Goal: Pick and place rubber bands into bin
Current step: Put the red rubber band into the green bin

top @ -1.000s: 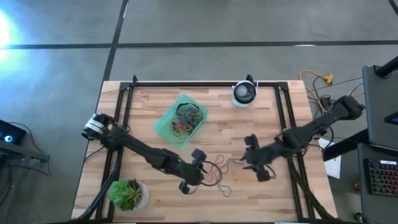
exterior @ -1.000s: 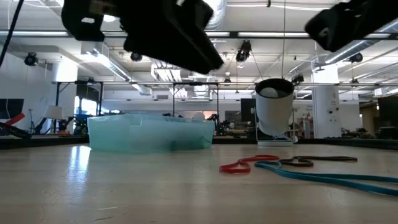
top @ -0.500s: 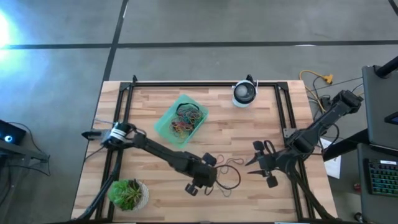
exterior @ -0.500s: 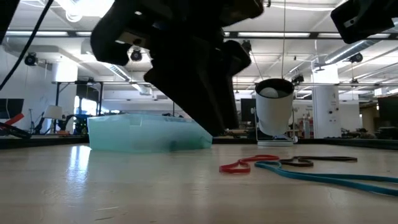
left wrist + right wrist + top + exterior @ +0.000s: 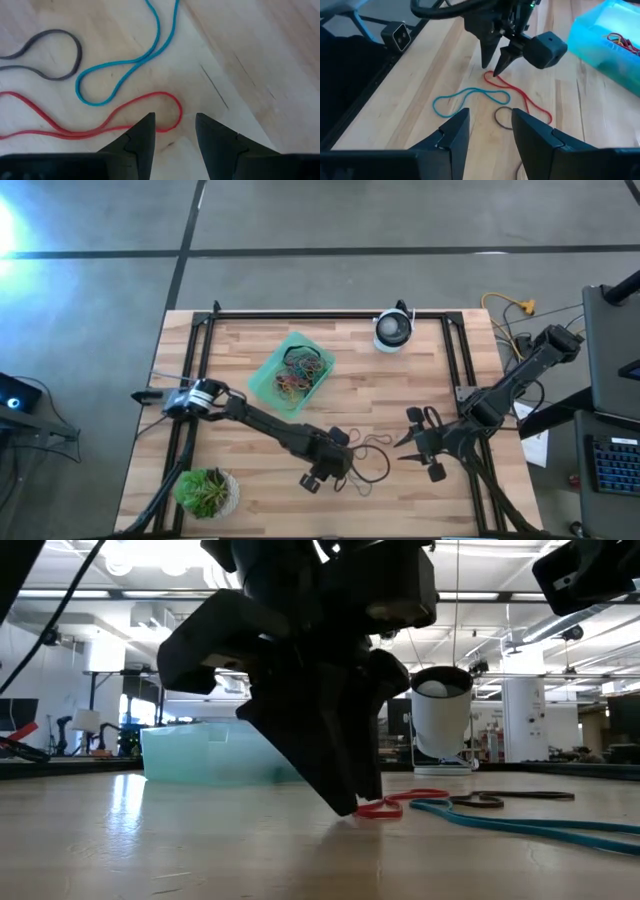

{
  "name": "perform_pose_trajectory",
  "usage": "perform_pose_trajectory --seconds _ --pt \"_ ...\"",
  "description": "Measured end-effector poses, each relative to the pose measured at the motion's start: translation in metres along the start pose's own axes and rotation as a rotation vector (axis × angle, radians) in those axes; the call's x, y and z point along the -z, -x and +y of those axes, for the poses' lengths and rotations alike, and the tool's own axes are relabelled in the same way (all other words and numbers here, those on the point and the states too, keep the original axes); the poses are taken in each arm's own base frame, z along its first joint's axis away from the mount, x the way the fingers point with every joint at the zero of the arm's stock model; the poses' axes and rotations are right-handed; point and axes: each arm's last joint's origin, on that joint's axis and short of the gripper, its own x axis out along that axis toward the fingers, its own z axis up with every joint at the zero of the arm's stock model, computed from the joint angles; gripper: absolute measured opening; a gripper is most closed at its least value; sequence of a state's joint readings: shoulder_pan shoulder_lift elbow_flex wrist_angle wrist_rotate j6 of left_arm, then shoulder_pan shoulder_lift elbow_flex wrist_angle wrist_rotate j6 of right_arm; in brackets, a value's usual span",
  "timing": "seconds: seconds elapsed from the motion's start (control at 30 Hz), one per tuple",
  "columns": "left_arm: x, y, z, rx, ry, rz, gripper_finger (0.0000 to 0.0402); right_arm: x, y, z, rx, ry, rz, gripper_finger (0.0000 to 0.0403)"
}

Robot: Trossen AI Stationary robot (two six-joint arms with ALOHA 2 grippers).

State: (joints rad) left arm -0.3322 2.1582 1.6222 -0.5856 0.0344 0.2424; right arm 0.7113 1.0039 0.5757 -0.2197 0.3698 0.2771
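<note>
The left gripper (image 5: 175, 131) is down at the table with its jaws parted, astride the end loop of the red band (image 5: 100, 122), nothing pinched yet. The band's length runs away from that loop toward the right gripper (image 5: 420, 448) (open, empty, farther off). The bin (image 5: 268, 380) lies behind the left arm. The left wrist view shows the loop between the tips
</note>
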Motion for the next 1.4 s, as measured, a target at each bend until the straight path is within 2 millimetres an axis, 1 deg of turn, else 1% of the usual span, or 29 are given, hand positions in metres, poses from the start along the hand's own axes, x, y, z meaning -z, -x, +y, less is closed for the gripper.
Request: perform_pose_trajectory --seconds 0.3,0.53,0.63,0.87,1.1,1.3,1.4 --pt "0.005 -0.014 0.008 0.068 0.024 0.005 0.0125 0.0 0.0 0.0 -0.001 -0.001 -0.002 0.0137" --pt "0.005 -0.015 0.009 0.086 0.026 -0.009 0.0121 0.001 0.0 0.0 0.0 0.001 0.002 0.0136" --pt "0.005 -0.015 0.009 0.088 0.025 -0.01 0.0103 0.001 0.0 0.0 0.0 0.001 0.002 0.0134" --pt "0.006 -0.018 0.008 0.093 0.026 -0.004 0.0048 0.001 0.0 0.0 0.0 0.001 0.003 0.0132" --pt "0.01 -0.018 0.008 0.102 0.03 0.029 0.0006 0.002 -0.001 0.0 0.0 0.001 0.004 0.013" --pt "0.011 -0.016 0.008 0.083 0.031 0.06 0.0001 0.004 -0.002 0.0 -0.002 -0.004 0.0 0.0125" --pt "0.011 -0.011 0.008 0.024 0.021 0.073 0.0 0.006 -0.002 -0.001 -0.001 -0.004 0.006 0.0125"
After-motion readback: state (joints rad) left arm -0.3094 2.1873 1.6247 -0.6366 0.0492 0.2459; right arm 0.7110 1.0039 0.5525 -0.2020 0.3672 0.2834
